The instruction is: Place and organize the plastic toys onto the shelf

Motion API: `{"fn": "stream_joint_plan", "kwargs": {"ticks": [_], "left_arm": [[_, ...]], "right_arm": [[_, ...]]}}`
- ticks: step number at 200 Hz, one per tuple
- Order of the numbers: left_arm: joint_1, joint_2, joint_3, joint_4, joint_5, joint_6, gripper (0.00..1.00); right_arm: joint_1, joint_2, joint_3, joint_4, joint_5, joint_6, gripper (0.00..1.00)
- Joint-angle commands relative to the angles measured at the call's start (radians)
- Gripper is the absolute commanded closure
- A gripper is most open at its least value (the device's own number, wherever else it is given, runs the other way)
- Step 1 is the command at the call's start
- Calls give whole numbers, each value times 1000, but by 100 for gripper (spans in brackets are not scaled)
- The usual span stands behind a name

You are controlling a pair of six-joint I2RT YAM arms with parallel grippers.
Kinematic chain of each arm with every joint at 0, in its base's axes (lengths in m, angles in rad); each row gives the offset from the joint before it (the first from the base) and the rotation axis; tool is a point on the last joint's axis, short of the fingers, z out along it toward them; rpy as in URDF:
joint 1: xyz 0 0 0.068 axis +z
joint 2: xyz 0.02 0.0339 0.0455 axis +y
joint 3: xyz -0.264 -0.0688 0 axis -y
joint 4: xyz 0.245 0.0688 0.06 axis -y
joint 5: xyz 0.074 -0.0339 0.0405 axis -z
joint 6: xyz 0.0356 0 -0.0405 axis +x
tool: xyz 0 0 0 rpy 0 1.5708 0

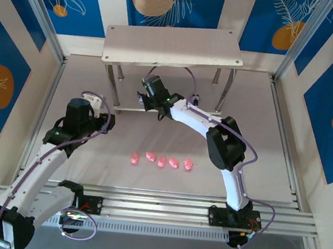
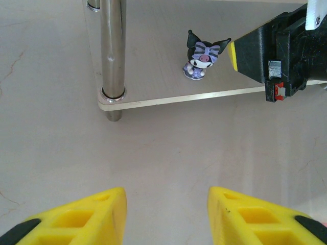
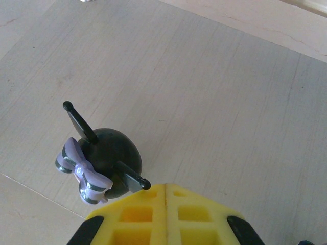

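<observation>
Yellow moulded plastic, ribbed with hollow cells, forms the fingers of the right claw [image 3: 166, 199]. They are pressed flat together with nothing between them. Their tips hang over the lower board [image 3: 214, 81] of the shelf [image 1: 175, 44], just beside a dark toy [image 3: 107, 155] standing upright near that board's front edge. One of its thin pointed ears looks to be touching a fingertip. The left claw [image 2: 166, 199] hovers over the table [image 1: 261, 141] in front of the shelf, jaws apart and empty. Five pink toys [image 1: 162, 161] sit in a row on the table, well in front of the shelf.

The main risk, as I judge it, is to the figurine. It is tiny and looks top-heavy, with a round glossy head, spindly ears and a striped lilac bow over a small base. A sideways drift of the closed claw could catch an ear and tip the toy. It could also slide it off the front edge, since the board is a smooth, faintly grained laminate that probably gives little grip. Drawing straight back and up seems safest.

The polished round metal leg [image 2: 112, 51] at the shelf's front corner is another hazard. A knock there could jar the rack and topple the toy. The pink ones, small and rounded, may squirt out of a pinch.
</observation>
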Motion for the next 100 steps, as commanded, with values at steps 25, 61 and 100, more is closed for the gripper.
{"fn": "stream_joint_plan", "kwargs": {"ticks": [25, 61, 100], "left_arm": [[18, -16, -2, -4, 13, 14, 54], [18, -16, -3, -5, 12, 13, 54], [18, -15, -2, -4, 11, 15, 54]], "right_arm": [[-11, 13, 41, 38, 17, -12, 100], [-13, 15, 41, 44, 17, -13, 100], [-13, 17, 43, 52, 16, -17, 100]]}}
